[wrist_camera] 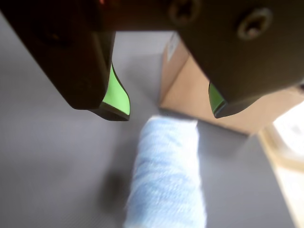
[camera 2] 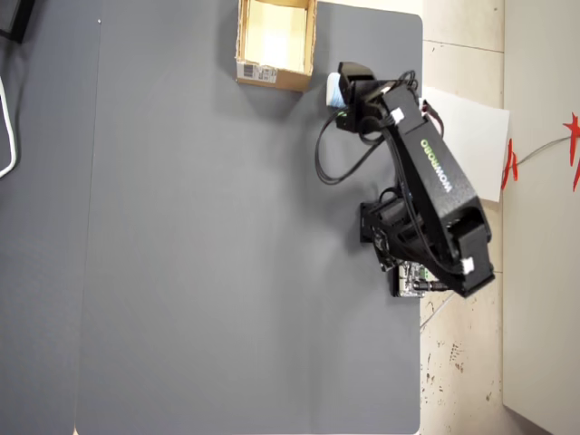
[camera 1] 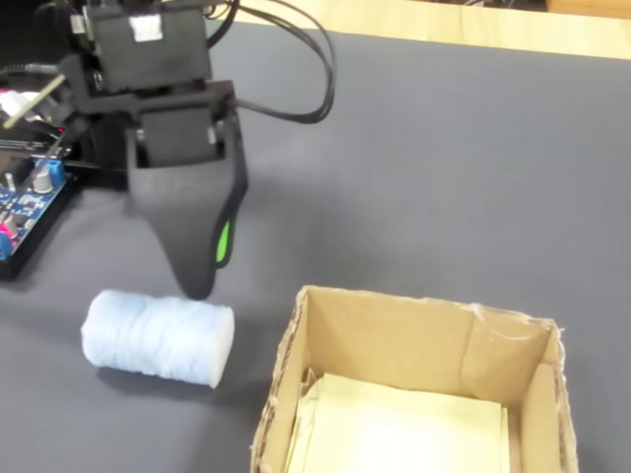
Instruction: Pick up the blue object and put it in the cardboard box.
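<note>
- In my wrist view the fingers (wrist_camera: 171, 114) hang apart over the blue object (wrist_camera: 166, 175), with a clear gap between the two tips and nothing held between them.
- Each of the fingers has a bright green pad (wrist_camera: 116, 97) on its inner face; the pad on the other tip shows only as a thin strip.
- The blue object lies on its side on the grey tabletop (wrist_camera: 52, 156), a pale blue roll with a fuzzy, wound-looking surface, below the tips and apart from them.
- In the fixed view I see the roll (camera 1: 158, 338) just left of the cardboard box (camera 1: 414, 340), close to its wall; I cannot tell whether they touch.
- There the fingers (camera 1: 202, 281) point down right above the roll's upper edge; only one dark tip shows from this side.
- The box stands open at the top, with a pale yellowish sheet lying inside it.
- A blue circuit board (camera 1: 30, 202) sits at the left edge of the fixed view, behind the arm.
- From overhead I see the box (camera 2: 276, 45) near the top edge of the tabletop (camera 2: 208, 254), a white label on its lower outer side, and the roll (camera 2: 334, 89) just right of it, mostly covered by the arm (camera 2: 430, 181).
</note>
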You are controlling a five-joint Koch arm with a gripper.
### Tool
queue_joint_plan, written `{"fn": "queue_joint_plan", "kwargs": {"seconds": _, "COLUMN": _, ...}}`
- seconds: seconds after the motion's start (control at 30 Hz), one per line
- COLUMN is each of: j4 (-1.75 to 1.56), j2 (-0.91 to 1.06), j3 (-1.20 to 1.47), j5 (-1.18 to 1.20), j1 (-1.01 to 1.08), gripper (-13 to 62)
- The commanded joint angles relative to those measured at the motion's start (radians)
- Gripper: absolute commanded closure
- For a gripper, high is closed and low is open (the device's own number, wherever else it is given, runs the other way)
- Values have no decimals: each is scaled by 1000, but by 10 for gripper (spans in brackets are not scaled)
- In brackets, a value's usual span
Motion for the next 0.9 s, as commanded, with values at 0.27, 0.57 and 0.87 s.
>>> {"fn": "queue_joint_plan", "kwargs": {"seconds": 0.27, "j4": -64, "j2": -163, "j3": -75, "j5": 8, "j1": 78, "gripper": 182}}
{"fn": "queue_joint_plan", "kwargs": {"seconds": 0.57, "j4": -219, "j2": -275, "j3": -71, "j5": 57, "j1": 123, "gripper": 248}}
{"fn": "queue_joint_plan", "kwargs": {"seconds": 0.87, "j4": -485, "j2": -314, "j3": -21, "j5": 104, "j1": 133, "gripper": 381}}
